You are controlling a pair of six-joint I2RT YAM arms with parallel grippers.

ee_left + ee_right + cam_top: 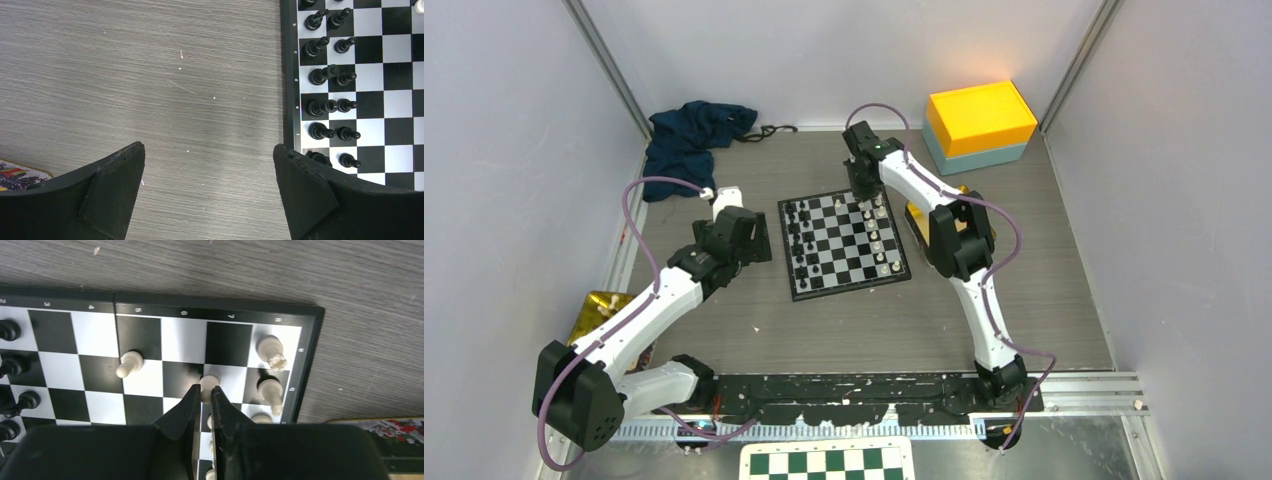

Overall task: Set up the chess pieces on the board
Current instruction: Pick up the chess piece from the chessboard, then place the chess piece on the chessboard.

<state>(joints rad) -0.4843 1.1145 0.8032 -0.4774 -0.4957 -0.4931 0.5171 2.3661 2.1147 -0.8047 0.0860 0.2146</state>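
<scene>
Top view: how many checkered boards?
2. The board with black and white squares lies at the middle of the view. The green-and-white checkered panel lies at the bottom edge, partly cut off by the frame. None looks hidden.

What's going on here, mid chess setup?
The right gripper is shut on a cream-white chess piece near the chessboard's far right corner, beside other white pieces. The black pieces stand in two columns along its left side. The left gripper hangs open over the table beside the board, holding nothing.
</scene>
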